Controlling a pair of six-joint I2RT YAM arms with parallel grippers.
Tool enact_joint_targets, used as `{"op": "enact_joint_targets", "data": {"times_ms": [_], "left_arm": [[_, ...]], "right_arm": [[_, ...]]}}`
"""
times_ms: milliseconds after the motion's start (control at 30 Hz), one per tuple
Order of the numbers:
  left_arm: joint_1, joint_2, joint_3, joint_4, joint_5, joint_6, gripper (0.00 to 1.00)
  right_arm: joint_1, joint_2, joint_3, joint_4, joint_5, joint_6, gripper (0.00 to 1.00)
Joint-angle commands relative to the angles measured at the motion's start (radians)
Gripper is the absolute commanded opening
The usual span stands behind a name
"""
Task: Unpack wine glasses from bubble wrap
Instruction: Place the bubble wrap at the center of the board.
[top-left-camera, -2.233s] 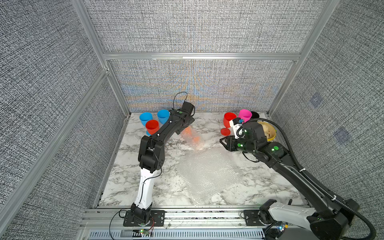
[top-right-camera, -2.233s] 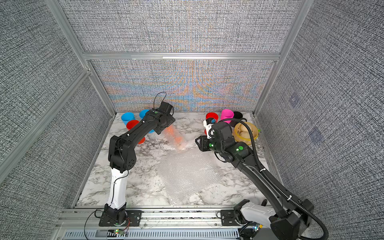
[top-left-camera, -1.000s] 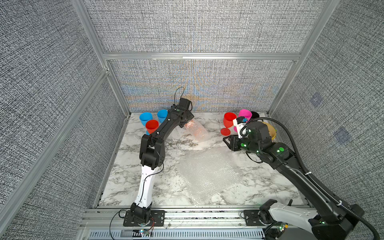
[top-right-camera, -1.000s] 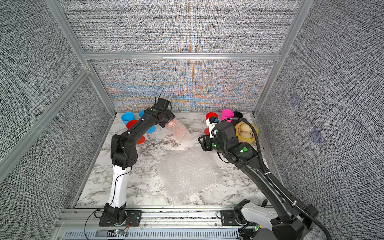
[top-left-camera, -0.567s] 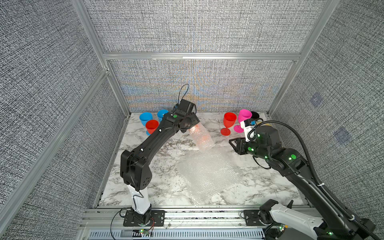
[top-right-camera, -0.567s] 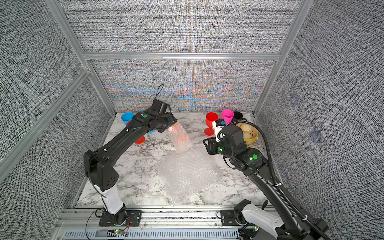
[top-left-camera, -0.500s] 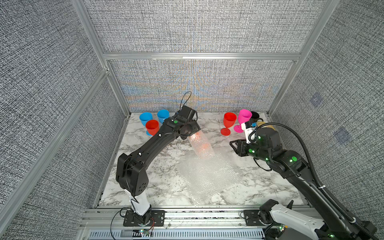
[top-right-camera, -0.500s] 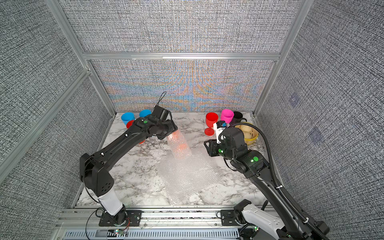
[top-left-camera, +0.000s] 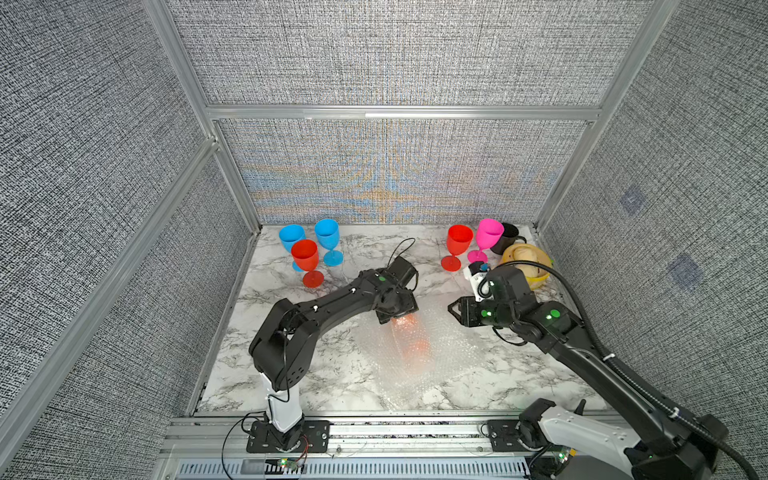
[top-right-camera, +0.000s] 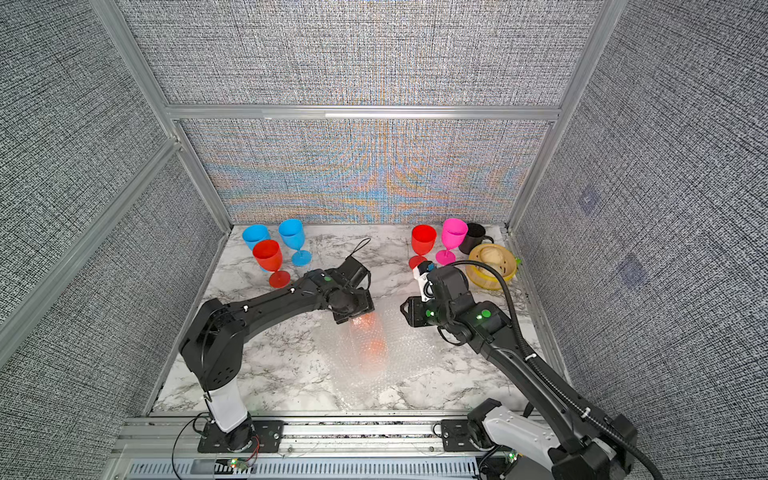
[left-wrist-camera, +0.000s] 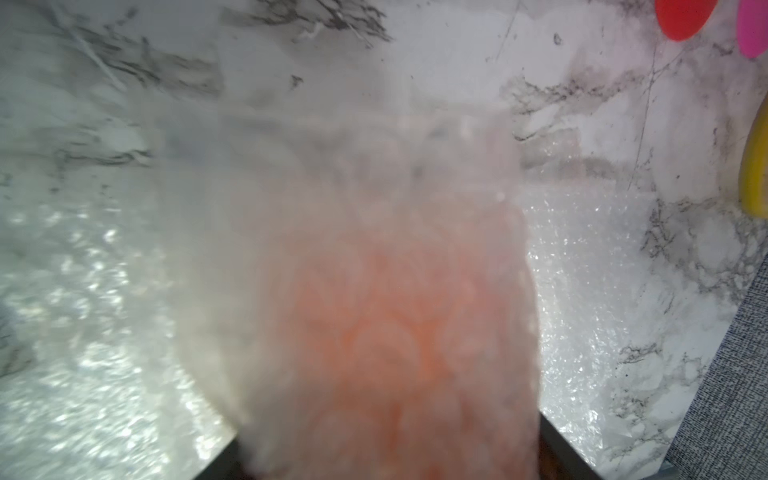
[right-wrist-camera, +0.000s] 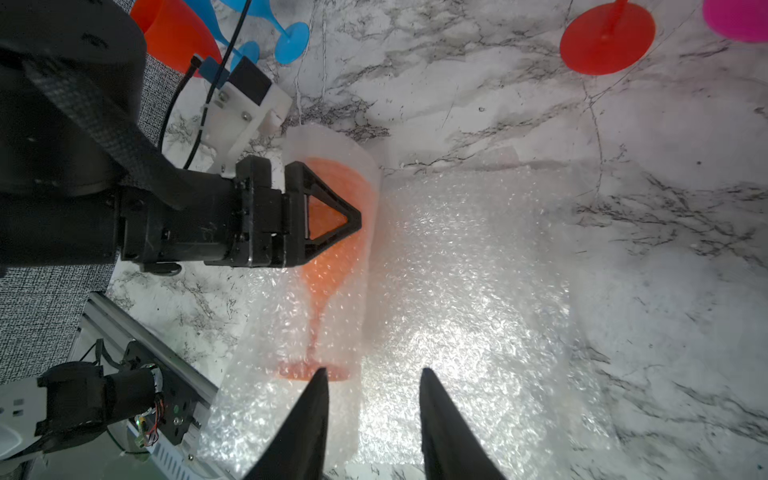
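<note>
The wrapped orange goblet (right-wrist-camera: 332, 270) is being clasped by the left gripper (top-left-camera: 400, 319) jaws; the right gripper (right-wrist-camera: 372, 372) jaws are being held parted, empty.

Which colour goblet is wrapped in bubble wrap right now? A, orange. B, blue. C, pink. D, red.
A: an orange goblet shows through the rolled bubble wrap, while the blue goblets, red goblets and pink goblet stand bare at the back.
</note>
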Motion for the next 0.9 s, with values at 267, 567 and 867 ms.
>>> {"op": "enact_joint_targets", "data": {"times_ms": [267, 567, 867], "left_arm": [[-0.008, 0.066, 0.073, -0.042, 0.016, 0.061, 1.00], [0.039, -0.068, -0.002, 0.024, 0.077, 0.057, 1.00], [0.154, -0.241, -0.158, 0.052, 0.099, 0.027, 1.00]], "right_arm": [[0.027, 0.126, -0.041, 0.077, -0.121, -0.015, 0.44], [0.091, 0.158, -0.019, 0.044, -0.072, -0.067, 0.57], [0.239, 0.242, 0.103, -0.021, 0.116, -0.062, 0.58]]}}
